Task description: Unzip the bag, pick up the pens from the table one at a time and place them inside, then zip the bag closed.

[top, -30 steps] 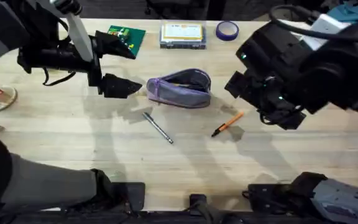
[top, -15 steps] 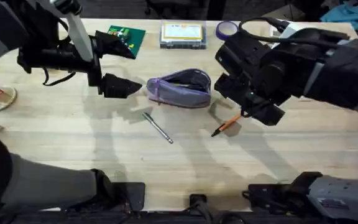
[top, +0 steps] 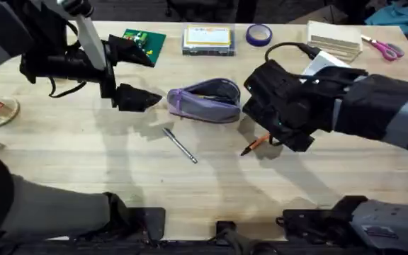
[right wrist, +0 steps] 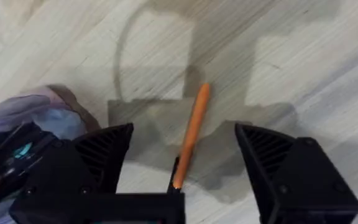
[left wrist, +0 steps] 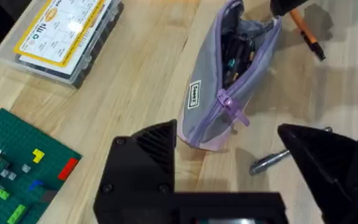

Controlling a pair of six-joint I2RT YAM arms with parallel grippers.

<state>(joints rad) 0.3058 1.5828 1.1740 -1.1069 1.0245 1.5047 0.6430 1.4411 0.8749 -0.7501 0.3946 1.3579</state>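
Cloth bag [top: 205, 100]; grained wooden table [top: 119, 184]

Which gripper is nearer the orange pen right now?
Right. The right gripper hangs open directly over the orange pen, which lies on the table between its fingers. The left gripper sits open past the bag's far end, well away.

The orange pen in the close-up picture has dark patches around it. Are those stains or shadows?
Shadows. In the right wrist view, soft grey shapes lie on the table around the orange pen, between the open right gripper fingers. In the overhead view, similar faint shadows trail from both arms across the wood.
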